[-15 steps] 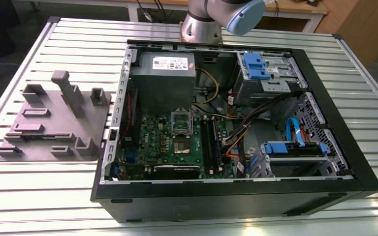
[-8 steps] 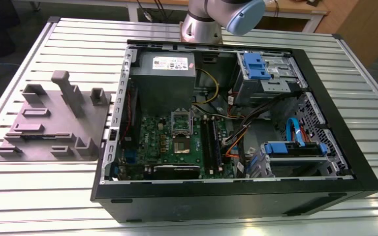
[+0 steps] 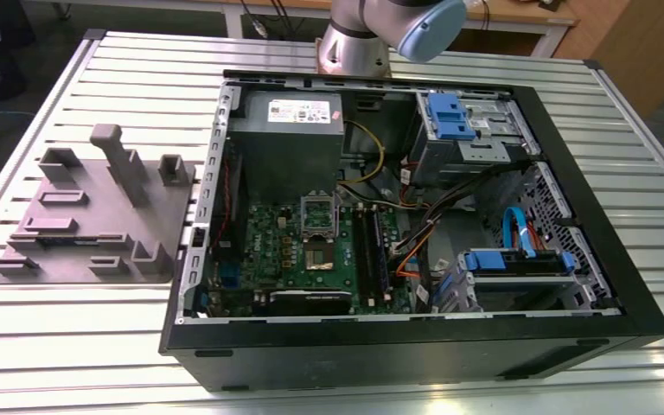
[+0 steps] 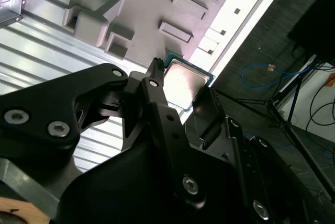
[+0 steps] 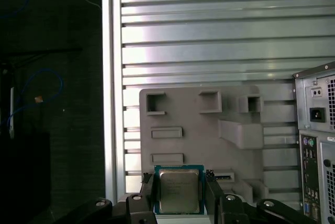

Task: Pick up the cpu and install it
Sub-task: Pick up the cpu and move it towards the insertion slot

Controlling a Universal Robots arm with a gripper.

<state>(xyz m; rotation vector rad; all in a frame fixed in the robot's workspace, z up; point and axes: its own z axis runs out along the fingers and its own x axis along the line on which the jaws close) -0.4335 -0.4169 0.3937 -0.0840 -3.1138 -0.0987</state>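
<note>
Black fingers (image 5: pixel 147 192) of the tool (image 5: pixel 179 179) occupy the near field in both wrist views. They are closed on two opposite edges of the cpu (image 5: pixel 179 191), which is gripped between them. In the first wrist view its silvery metal top faces the camera, with a green rim showing around the lid. In the second wrist view the cpu (image 4: pixel 186 81) appears tilted, with one of the fingers (image 4: pixel 159 101) of the tool (image 4: pixel 178 80) on each side, and it is clear of the surfaces behind it. Behind the cpu lies a grey moulded fixture tray (image 5: pixel 209 124) with raised blocks and rectangular recesses. It rests on the slatted aluminium desk (image 5: pixel 209 35), beyond whose edge a dark floor (image 5: pixel 52 130) carries a blue cable (image 5: pixel 44 80). The rear panel of a computer case (image 5: pixel 316 130) stands just beside the fixture tray. In the exterior view the computer case (image 3: pixel 424 350) lies open on the desk (image 3: pixel 79 346), with the fixture tray (image 3: pixel 90 216) just beside it on the exterior view's left. Inside the case are a green motherboard (image 3: pixel 274 251) bearing a processor socket (image 3: pixel 318 257), a grey power supply (image 3: pixel 291 138) and blue-tabbed drive cages (image 3: pixel 470 130). The arm (image 3: pixel 355 43) rises from the far edge of the desk behind the case.
</note>
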